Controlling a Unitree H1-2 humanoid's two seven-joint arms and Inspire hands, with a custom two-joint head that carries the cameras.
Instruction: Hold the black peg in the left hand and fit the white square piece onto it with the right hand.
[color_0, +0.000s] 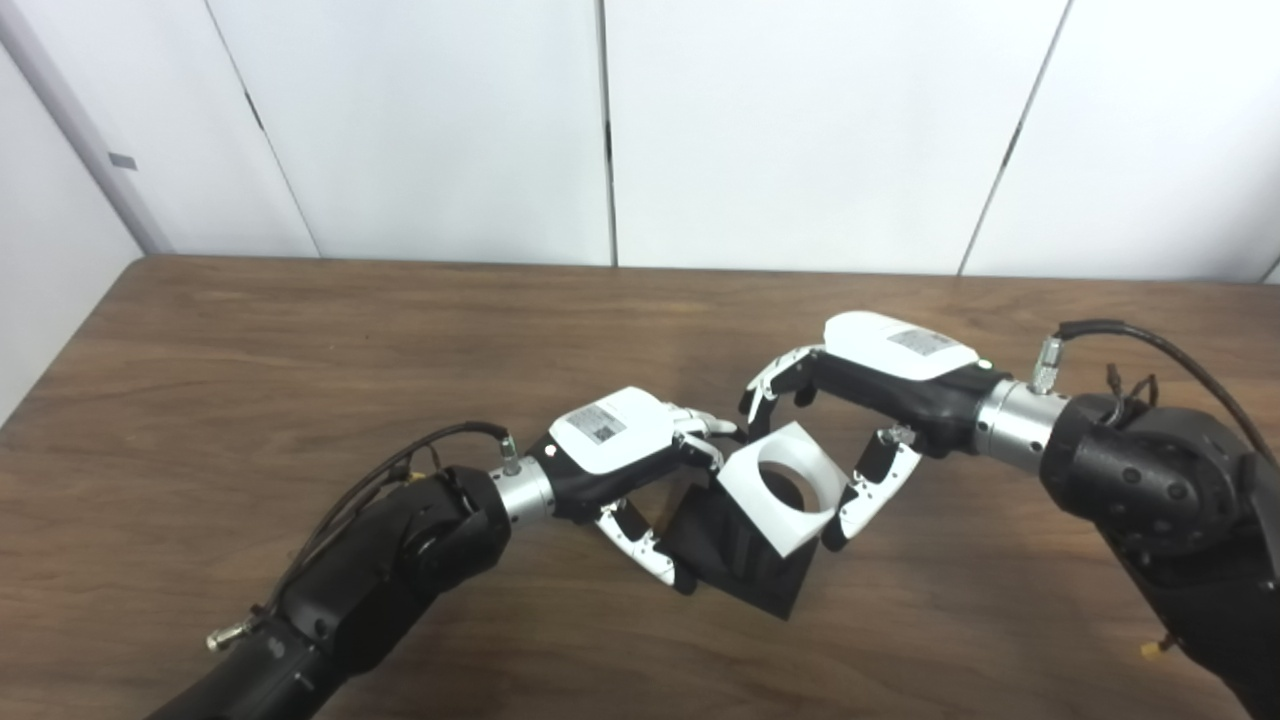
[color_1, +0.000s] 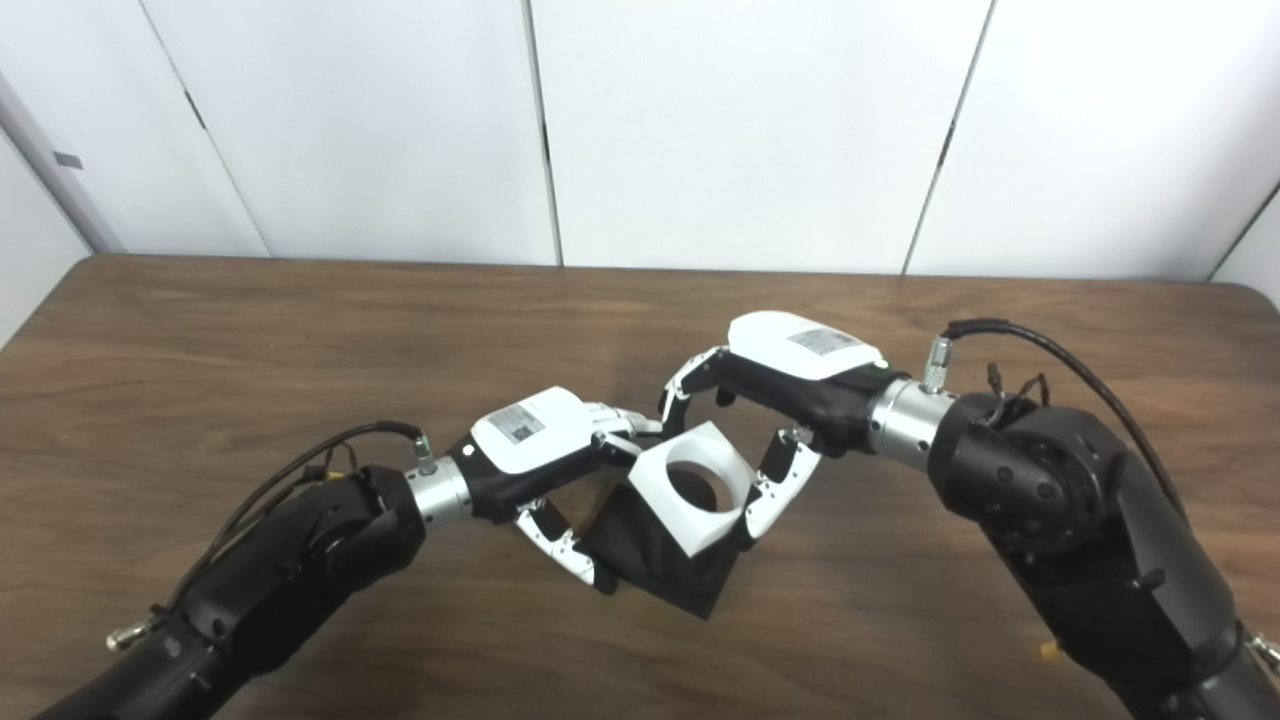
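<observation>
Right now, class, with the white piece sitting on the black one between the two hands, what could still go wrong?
1. The white square piece sits tilted over the black peg; pressed at that angle, it may jam.
2. The right hand seems to hold it only at the edges with fingertips, so it could slip or twist.
3. The left hand grips the peg near one corner; a push might swing the peg on the table.

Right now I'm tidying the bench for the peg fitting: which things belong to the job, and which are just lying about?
Part of the job:
- black peg, gripped by the left hand
- white square piece, gripped by the right hand, over the peg

Not part of it:
- nothing loose visible on the wooden table; white wall panels behind
</observation>
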